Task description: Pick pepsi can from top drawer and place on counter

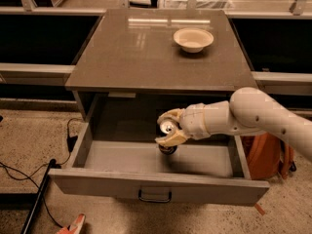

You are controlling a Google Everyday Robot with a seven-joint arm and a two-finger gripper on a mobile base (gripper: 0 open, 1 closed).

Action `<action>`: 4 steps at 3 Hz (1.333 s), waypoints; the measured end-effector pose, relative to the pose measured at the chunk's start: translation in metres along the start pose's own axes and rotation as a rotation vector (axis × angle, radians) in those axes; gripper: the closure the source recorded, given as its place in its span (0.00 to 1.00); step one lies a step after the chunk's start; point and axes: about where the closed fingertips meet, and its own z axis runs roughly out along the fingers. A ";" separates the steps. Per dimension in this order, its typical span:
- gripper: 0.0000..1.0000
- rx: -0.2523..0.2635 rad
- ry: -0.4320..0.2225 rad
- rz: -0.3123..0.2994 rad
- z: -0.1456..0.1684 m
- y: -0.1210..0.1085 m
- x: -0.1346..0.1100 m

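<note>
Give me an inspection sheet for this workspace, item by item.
Surface: counter, glossy grey-brown, with a bowl on it.
Job's things: pepsi can inside the open top drawer, silver top showing; not yet on the counter.
Clutter: cream bowl at the counter's back right.
Grippers: claw reaches into the drawer from the right, shut on the pepsi can.
Cables: black cable on the floor by the drawer's left wall.
Surroundings: speckled floor; orange object right of the drawer; red-tipped item at the bottom edge.
</note>
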 end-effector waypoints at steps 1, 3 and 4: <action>1.00 0.064 -0.037 -0.083 -0.063 0.001 -0.053; 1.00 0.020 -0.079 -0.091 -0.147 -0.041 -0.108; 1.00 0.003 -0.109 -0.025 -0.162 -0.083 -0.130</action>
